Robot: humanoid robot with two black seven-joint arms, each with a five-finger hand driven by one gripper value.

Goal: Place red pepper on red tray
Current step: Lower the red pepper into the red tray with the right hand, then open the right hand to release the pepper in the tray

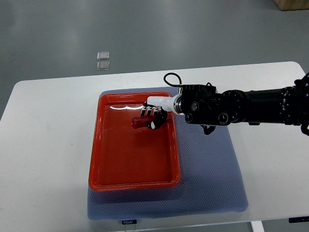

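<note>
Top view: right hand fingers hide most of red pepper over red tray.

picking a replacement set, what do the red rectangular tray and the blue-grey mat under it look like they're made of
Red rectangular tray: probably hard plastic, glossy, since its floor shows bright glare. Blue-grey mat: seemingly soft foam or rubber, matte, with a fine dimpled texture.

You have one red tray, one red pepper, one blue mat, one white table and two floor tiles.
</note>
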